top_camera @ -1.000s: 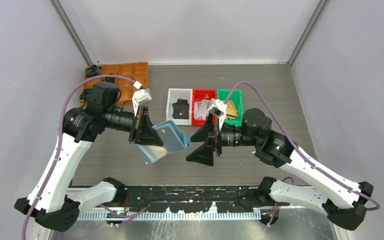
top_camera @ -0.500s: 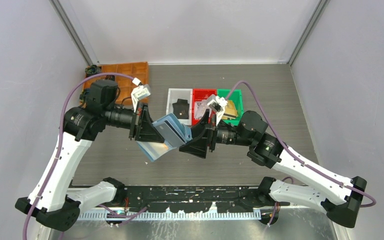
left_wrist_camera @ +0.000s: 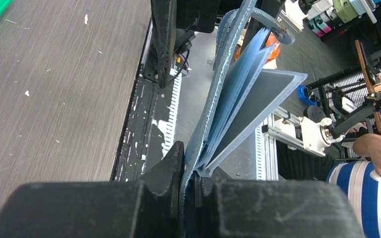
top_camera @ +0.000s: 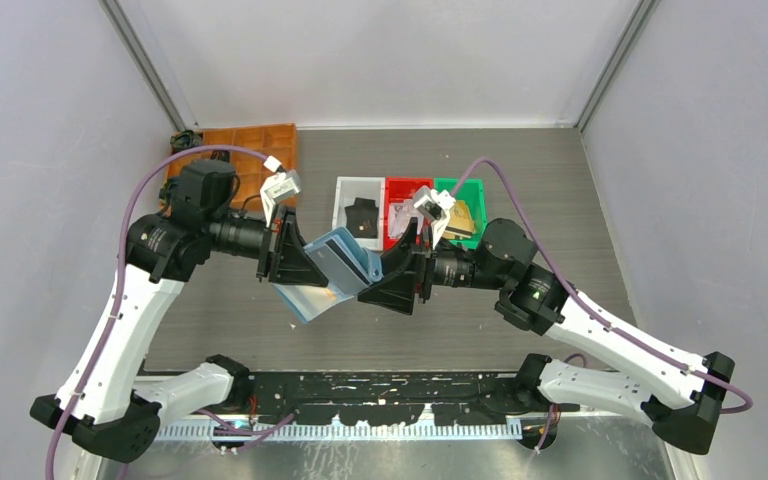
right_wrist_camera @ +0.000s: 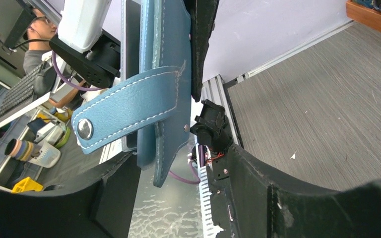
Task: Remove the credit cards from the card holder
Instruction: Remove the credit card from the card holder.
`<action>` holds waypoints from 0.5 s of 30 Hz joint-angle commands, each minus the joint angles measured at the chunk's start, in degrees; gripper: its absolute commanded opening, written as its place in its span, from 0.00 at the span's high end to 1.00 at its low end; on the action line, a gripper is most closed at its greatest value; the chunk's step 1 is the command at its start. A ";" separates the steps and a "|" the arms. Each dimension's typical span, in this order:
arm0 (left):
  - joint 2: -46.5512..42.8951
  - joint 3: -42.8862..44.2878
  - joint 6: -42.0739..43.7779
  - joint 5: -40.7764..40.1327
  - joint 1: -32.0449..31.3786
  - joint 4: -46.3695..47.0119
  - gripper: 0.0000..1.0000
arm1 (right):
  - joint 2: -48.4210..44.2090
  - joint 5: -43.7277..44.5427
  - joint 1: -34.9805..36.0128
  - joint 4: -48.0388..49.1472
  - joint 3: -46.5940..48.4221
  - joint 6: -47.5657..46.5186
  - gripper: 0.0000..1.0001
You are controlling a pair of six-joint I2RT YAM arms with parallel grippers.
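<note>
1. The jaws of the left gripper [left_wrist_camera: 188, 184] are clenched on the card holder [left_wrist_camera: 238, 99], at the end where its leaves meet. The jaws of the right gripper [right_wrist_camera: 176, 163] stand apart on either side of the holder's free edge. A gap shows beside one finger, so no grip is made there.
2. The card holder is held in the air between the two arms, above the table [top_camera: 520, 170] and in front of the bins. It hangs partly open, its leaves fanned away from the clamped end.
3. Clamping one end leaves the pockets and the far edge exposed, which appears to be the reason for this hold: the other arm can reach in.
4. A pale card [top_camera: 335, 262] shows against the inner face in the top view. No card has been taken out; how many there are cannot be told.
5. The closing strap [right_wrist_camera: 124, 116] with its snap hangs loose across the outer cover, unfastened.
6. Behind stand a white bin [top_camera: 343, 215], a red bin [top_camera: 407, 184] and a green bin [top_camera: 460, 184]. An orange tray [top_camera: 250, 140] sits at the far left.
</note>
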 commanded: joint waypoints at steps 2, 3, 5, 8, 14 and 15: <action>-1.20 1.34 2.65 1.02 -0.39 -3.23 1.00 | -0.89 1.68 -0.23 7.55 5.22 2.27 0.32; -1.22 1.50 3.36 0.91 -0.36 -3.62 1.00 | -1.08 1.88 -0.26 7.33 5.36 2.23 0.32; -1.23 1.82 4.62 0.71 -0.41 -4.16 1.00 | -1.49 2.54 -0.27 6.67 5.71 1.86 0.32; -1.27 1.94 4.96 0.79 -0.40 -4.34 1.00 | -1.43 3.93 -0.36 6.43 6.12 2.12 0.33; -1.18 2.66 4.93 0.89 -0.35 -4.40 1.00 | 0.79 3.63 -0.28 6.96 7.00 4.07 0.39; -1.07 2.75 4.89 0.89 -0.40 -4.49 1.00 | 1.03 3.58 -0.30 6.71 7.24 4.11 0.40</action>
